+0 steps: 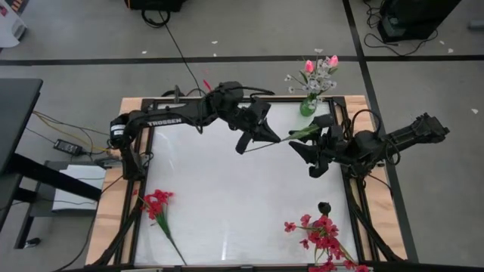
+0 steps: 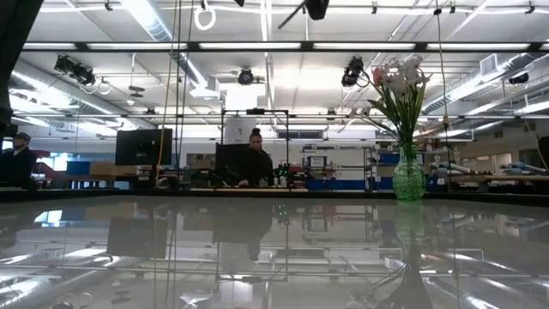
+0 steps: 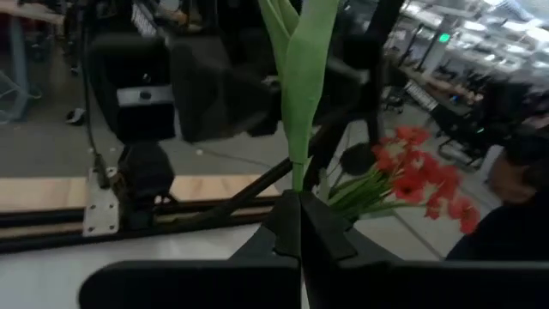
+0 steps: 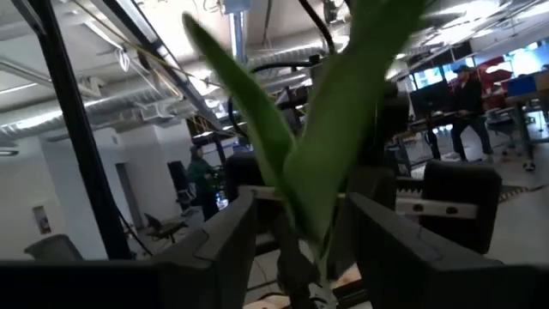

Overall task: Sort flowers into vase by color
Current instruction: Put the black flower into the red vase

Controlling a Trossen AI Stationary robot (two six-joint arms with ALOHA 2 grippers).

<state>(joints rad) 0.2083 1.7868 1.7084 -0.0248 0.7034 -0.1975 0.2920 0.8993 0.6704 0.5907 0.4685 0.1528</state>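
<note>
My left gripper is above the table's far middle, shut on a thin green stem with long green leaves; its bloom does not show. My right gripper is open, and its fingers stand on either side of those leaves without plainly touching them. A green glass vase at the far right edge holds pink tulips and white sprays; it also shows in the low view. A red flower lies on the table at the near left. A red cluster is at the near right. My left gripper pinches the green stem just below its leaves between its two fingertips. The stem is lifted clear of the table. Its bare end sticks out toward the table's left, and the leaves reach toward my right gripper.
A small dark thing stands by the red cluster at the near right. The table has a dark frame around a glossy white top. People stand in the room beyond the far edge.
</note>
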